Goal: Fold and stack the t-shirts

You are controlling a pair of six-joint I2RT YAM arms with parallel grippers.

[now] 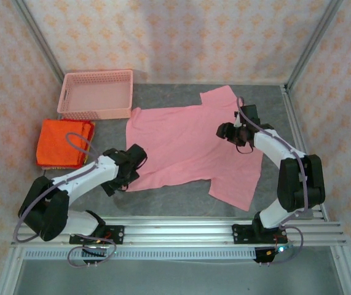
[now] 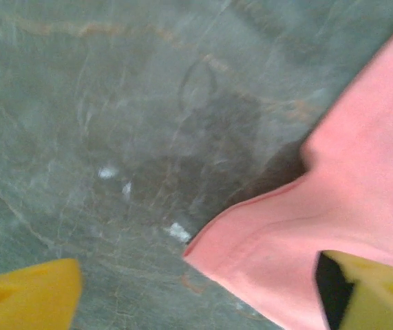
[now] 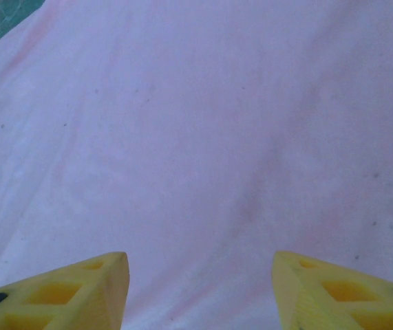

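Observation:
A light pink t-shirt lies spread flat on the grey table. Its bottom-left hem corner sits between the wide-apart yellow fingers of my left gripper, which is open and holds nothing. In the top view that left gripper hovers at the shirt's near-left corner. My right gripper hangs over the shirt's right half. Its yellow fingers stand apart, so the right gripper is open just above smooth pink cloth. Folded orange-red t-shirts lie in a stack at the left.
A rigid pink mesh basket stands at the back left, behind the orange stack. Aluminium rails run along the near edge by the arm bases, and a frame post rises at the back right. Bare grey table lies left of the shirt corner.

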